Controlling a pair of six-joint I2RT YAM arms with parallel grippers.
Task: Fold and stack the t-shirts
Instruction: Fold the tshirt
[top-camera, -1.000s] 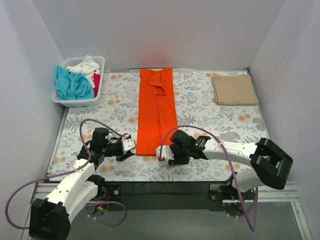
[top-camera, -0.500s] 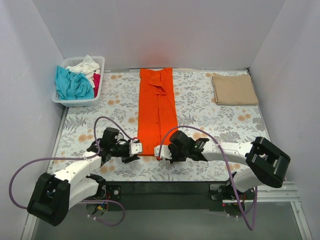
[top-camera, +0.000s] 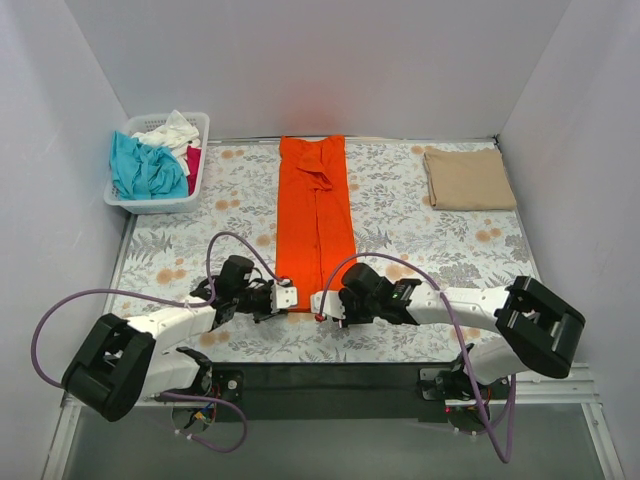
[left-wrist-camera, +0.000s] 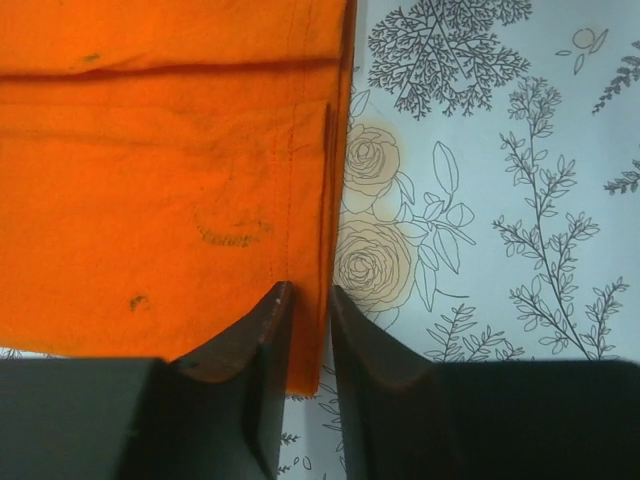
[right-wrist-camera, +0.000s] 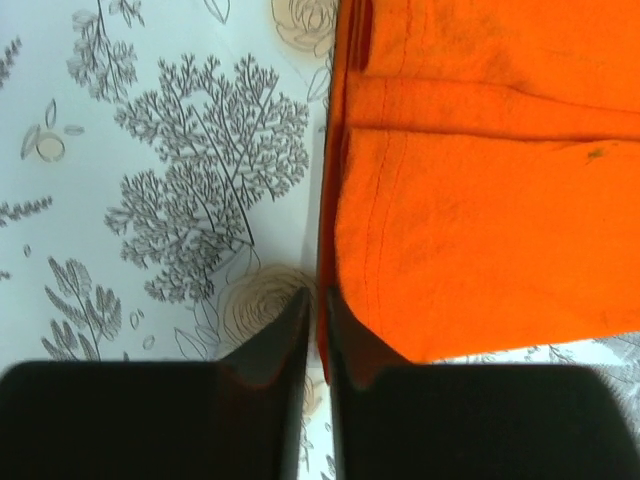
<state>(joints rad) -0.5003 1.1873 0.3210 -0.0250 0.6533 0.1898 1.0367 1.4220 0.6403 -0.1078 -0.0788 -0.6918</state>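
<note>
My left gripper (left-wrist-camera: 310, 300) is pinched narrow on the left end of the orange t-shirt's (left-wrist-camera: 150, 150) near hem, with the cloth edge running down between its jaws. My right gripper (right-wrist-camera: 317, 298) is closed the same way on the right end of that hem.

From both grippers the shirt runs straight away as a long narrow strip, flat on the flowered table (top-camera: 430, 240). I judge the lengthwise folds done and the crosswise folds left.

Far beyond the right gripper, off to its right, the tan t-shirt (top-camera: 468, 178) lies folded. Far beyond the left gripper, off to its left, the basket (top-camera: 150, 205) holds the teal t-shirt (top-camera: 145, 168), white t-shirt (top-camera: 168, 130) and pink-red t-shirt (top-camera: 193, 160), all crumpled.

Both arms lie low, forearms angled inward, wrists facing each other.
</note>
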